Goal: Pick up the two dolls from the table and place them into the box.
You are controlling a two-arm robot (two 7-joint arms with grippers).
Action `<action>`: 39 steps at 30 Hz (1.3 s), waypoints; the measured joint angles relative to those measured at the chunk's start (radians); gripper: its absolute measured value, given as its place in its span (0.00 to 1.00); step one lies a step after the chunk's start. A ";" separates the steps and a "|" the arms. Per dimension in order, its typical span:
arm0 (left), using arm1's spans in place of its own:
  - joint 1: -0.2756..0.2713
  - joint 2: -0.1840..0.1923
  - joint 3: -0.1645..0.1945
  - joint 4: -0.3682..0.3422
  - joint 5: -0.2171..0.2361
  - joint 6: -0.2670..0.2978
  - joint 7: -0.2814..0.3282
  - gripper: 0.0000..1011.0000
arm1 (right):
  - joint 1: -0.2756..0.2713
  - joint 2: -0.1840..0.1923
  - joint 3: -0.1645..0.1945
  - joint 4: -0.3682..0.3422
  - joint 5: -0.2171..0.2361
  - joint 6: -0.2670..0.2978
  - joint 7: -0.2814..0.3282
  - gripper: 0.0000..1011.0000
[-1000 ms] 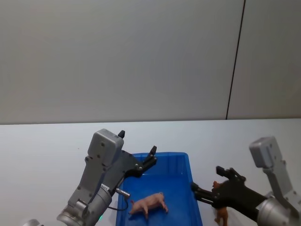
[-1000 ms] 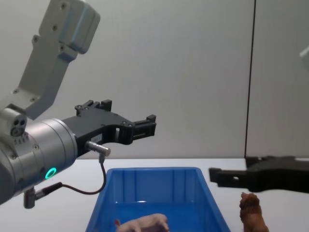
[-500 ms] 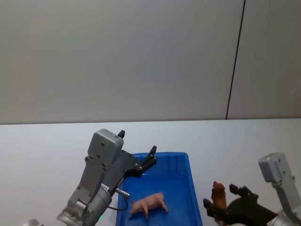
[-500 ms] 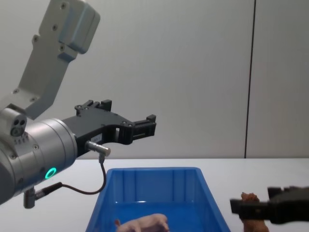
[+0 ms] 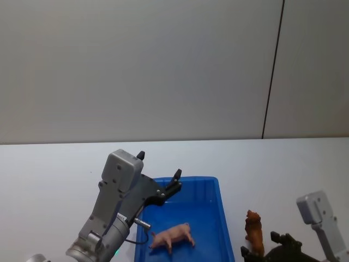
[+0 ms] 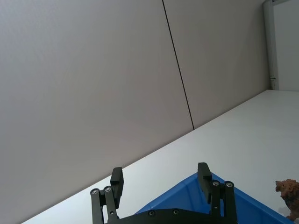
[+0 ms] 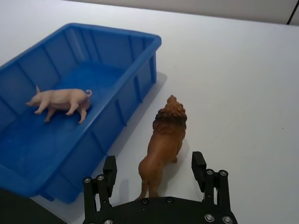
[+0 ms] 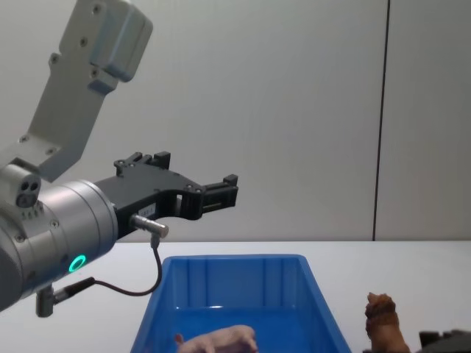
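— What is laid out, and where?
— A white table (image 5: 283, 164) carries the blue box (image 7: 112, 30), which sits between the two arms.

— And the grippers?
— The left gripper (image 6: 160, 170) hangs spread and empty above the box's far end. The right gripper (image 7: 154, 162) is low behind the lion doll (image 7: 164, 140). Its fingers are parted to either side of the hindquarters and grip nothing.

— Where are the dolls?
— The lion stands upright on the table just beside the box's long wall. The pig doll (image 7: 60, 99) already stands on the box floor.

— How should the lion handle?
— It looks like hard, light plastic: stiff, with smooth flanks that might slip. The narrow body behind the mane seems the surest hold. On such small feet it would probably tip at a nudge.

— Is there room to move?
— There is open table on the lion's right. The box wall is close on the other side, so the lion would need lifting above the rim before crossing. It should then be set down apart from the pig.
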 joint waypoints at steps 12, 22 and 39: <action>0.000 0.000 0.000 0.000 0.000 0.000 0.000 0.99 | 0.016 -0.017 -0.006 0.051 0.006 0.009 -0.002 0.70; 0.000 0.000 0.000 0.000 0.000 0.000 0.000 0.99 | 0.018 -0.023 -0.009 0.059 0.001 -0.016 -0.022 0.39; 0.000 0.000 0.000 0.000 0.000 0.000 0.000 0.99 | 0.026 -0.022 -0.013 -0.019 -0.071 -0.108 -0.030 0.27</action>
